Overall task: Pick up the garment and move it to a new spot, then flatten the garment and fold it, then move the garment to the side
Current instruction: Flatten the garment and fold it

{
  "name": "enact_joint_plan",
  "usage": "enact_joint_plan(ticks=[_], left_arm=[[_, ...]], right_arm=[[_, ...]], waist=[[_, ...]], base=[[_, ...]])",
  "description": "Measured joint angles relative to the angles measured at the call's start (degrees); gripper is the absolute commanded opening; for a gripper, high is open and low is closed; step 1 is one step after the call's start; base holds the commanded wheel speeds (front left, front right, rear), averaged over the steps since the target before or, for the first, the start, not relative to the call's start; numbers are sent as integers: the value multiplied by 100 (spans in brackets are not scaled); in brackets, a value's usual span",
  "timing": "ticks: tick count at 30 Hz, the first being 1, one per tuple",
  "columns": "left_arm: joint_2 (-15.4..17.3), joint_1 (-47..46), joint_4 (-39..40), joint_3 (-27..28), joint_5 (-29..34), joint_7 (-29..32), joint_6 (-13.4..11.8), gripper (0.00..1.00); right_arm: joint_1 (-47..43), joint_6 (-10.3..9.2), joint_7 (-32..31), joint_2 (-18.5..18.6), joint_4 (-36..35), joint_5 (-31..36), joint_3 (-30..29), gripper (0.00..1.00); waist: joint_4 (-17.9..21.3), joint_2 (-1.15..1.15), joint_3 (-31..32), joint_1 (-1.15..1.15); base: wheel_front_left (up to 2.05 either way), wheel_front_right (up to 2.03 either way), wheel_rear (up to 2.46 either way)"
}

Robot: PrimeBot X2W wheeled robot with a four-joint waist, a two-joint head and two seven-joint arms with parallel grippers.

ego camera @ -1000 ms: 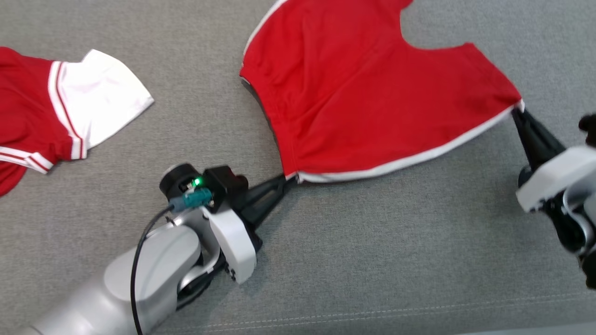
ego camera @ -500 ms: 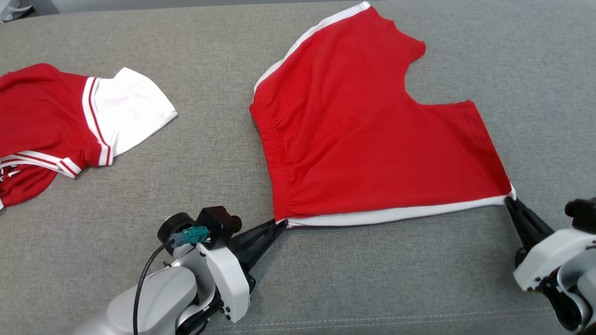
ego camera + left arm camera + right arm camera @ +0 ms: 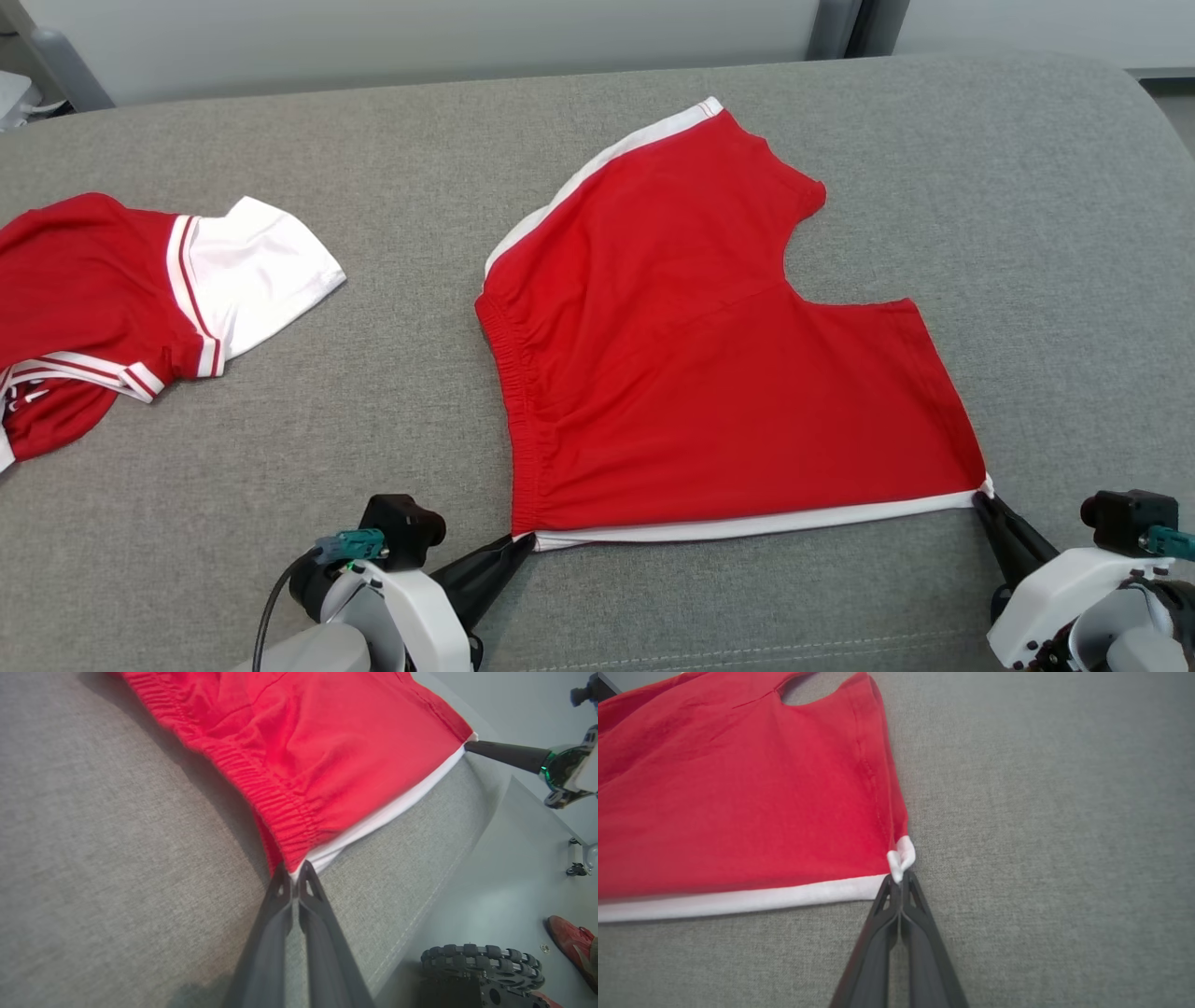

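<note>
Flattening step I'd say: left gripper (image 3: 525,542) and right gripper (image 3: 980,497) both clamped onto the red shorts' (image 3: 709,373) near corners. Next up, lay it taut, release.

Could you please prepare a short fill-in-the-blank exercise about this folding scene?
1. The red garment lies on a ___ fabric surface.
2. The trim between the left gripper and right gripper is ___.
3. Both grippers are ___ on the garment's corners.
4. Another red-and-white garment lies on the robot's ___ side.
Missing words: grey; white; shut; left.
</note>
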State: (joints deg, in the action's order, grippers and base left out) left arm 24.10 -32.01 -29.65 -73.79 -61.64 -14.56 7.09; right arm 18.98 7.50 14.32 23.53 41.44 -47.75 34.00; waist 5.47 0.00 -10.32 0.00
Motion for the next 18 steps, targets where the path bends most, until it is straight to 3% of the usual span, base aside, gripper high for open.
enact_joint_plan(ticks=[1,2,3,4,9,13,18], left_arm=[[-27,1,-56,-3,1,0,-1,60],[-70,4,-104,-3,-4,0,0,100],[-123,7,-142,-3,-15,-1,0,100],[-168,15,-167,12,-40,-1,0,100],[-196,302,-220,782,-78,-1,-10,100],[-208,771,-135,1886,214,-2,-331,100],[-318,1611,552,3417,993,-2,-904,100]], right_arm=[[-16,0,0,-52,49,0,-47,0],[-36,0,0,-94,80,0,-119,33],[-57,0,0,-125,99,2,-208,87],[-78,0,-1,-142,103,51,-315,100],[-192,-1,-1,-180,-307,666,-1410,100],[-510,-1,0,-475,-1023,1241,-2240,100],[-987,-1,1,-834,-1889,1867,-2524,100]], waist=[[-2,0,29,0],[-7,0,58,0],[-14,0,85,0],[-22,0,110,0],[-45,0,241,0],[-56,0,386,0],[-111,0,610,0]], base=[[0,0,0],[0,0,0],[0,0,0],[0,0,0],[0,0,0],[0,0,0],[0,0,0]])
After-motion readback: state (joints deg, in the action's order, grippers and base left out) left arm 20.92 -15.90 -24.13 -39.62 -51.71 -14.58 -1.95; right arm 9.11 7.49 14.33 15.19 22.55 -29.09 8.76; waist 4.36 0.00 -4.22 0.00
